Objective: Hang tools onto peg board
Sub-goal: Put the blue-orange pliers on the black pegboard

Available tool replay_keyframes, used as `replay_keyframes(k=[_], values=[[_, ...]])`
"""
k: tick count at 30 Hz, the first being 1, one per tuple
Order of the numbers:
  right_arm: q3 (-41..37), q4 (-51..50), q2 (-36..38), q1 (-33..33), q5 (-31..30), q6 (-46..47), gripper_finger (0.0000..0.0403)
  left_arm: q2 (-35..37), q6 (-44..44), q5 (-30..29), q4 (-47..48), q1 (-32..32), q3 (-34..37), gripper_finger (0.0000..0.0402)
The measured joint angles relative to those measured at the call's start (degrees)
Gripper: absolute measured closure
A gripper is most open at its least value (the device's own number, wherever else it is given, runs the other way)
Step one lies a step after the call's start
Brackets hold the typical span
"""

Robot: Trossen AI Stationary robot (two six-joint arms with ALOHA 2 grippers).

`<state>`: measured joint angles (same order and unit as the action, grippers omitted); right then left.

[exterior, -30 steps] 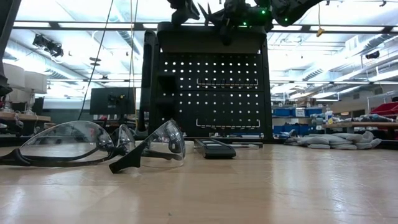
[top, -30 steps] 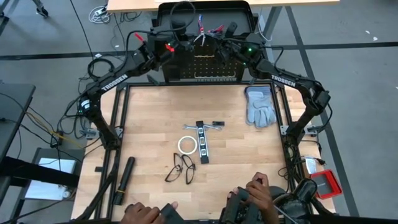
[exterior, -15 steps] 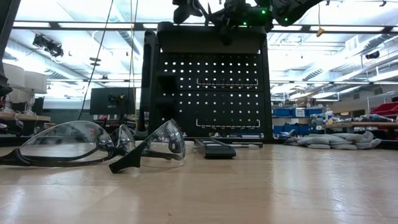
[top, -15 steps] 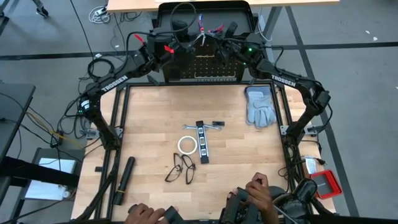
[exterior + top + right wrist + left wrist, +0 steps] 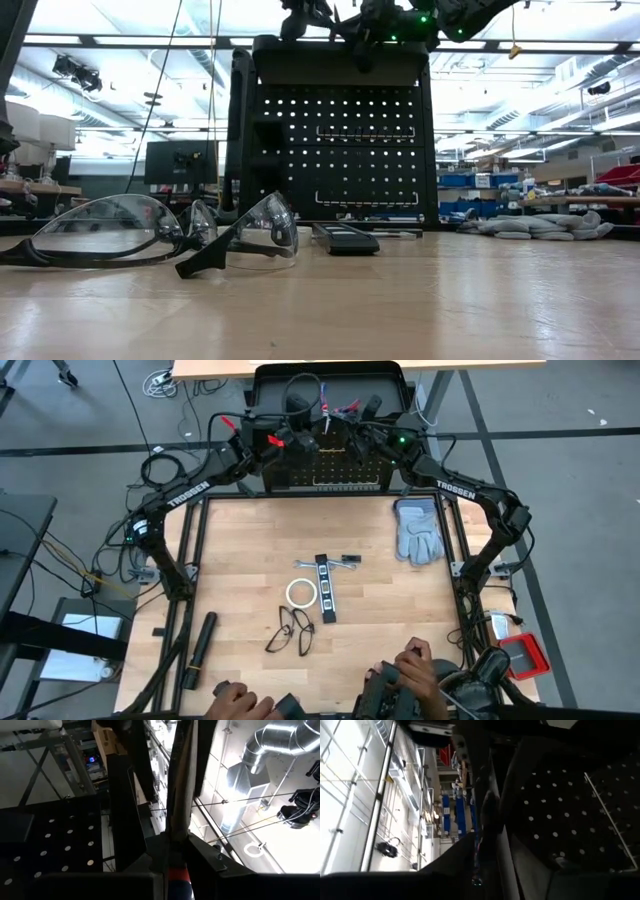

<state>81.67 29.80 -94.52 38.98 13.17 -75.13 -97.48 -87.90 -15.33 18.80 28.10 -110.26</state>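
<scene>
The black peg board [image 5: 330, 460] stands upright at the table's far edge, and both arms reach over its hooded top. My right gripper [image 5: 360, 422] is shut on the red-and-blue-handled pliers [image 5: 335, 405] above the board's top. My left gripper [image 5: 300, 432] is close beside the pliers on their left. The board's holes also show in the left wrist view [image 5: 560, 810]. On the table lie a white tape ring [image 5: 298, 593], a pair of black-framed glasses [image 5: 290, 630], a black strip with white squares [image 5: 325, 588] and a small silver wrench [image 5: 340, 563]. My right gripper pinches the pliers between its two fingers at a red-and-blue handle [image 5: 179, 877]. The rest of the tool runs on away from the fingers [image 5: 180, 785], lifted clear above the peg board's top [image 5: 50, 835]. Which end of the handle is held does not show.
Grey work gloves [image 5: 418, 530] lie at the far right of the table, and a long black cylinder [image 5: 200, 648] lies near the left edge. A person's hands [image 5: 410, 670] are at the near edge. The glasses [image 5: 150, 235] fill the near ground of the low view.
My left gripper has rolled about its own axis and edged toward the pliers above the peg board. My right gripper has kept still, but the pliers have shifted a little. Nothing on the table has moved.
</scene>
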Motion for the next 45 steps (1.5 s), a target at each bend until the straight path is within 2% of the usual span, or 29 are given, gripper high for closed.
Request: replay_keyframes(k=[6, 9, 17, 27, 33, 40, 45], values=[[0.0, -0.4, 0.0, 0.0, 0.0, -0.2, 0.0343, -0.7, -1.7, -1.5, -0.9, -0.1, 0.0, 0.0349], [0.0, -0.3, 0.0, 0.0, -0.2, -0.3, 0.0343, -0.8, -1.6, -2.2, -1.8, -0.1, 0.0, 0.0373], [0.0, 0.6, 0.0, 0.0, -0.3, 0.0, 0.0327, -0.8, 1.7, -2.9, -2.7, -0.1, 0.0, 0.0373], [0.0, 0.6, 0.0, -0.8, 0.2, 1.1, 0.0245, -0.9, 4.1, -5.3, -2.5, 0.0, 0.0, 0.0373], [0.0, -0.2, 0.6, -1.3, -2.5, 2.1, 0.0208, -0.9, 4.4, -7.3, -2.6, 0.7, 0.0, 0.0373], [0.0, -3.4, 2.5, -2.3, -4.6, 2.8, 0.02, -0.9, 10.0, -8.7, -2.7, 2.4, 0.0, 0.0371], [0.0, -4.9, 4.8, -2.3, -6.0, 6.6, 0.0201, -0.9, 10.4, -6.8, -2.7, 2.3, 0.0, 0.0363]])
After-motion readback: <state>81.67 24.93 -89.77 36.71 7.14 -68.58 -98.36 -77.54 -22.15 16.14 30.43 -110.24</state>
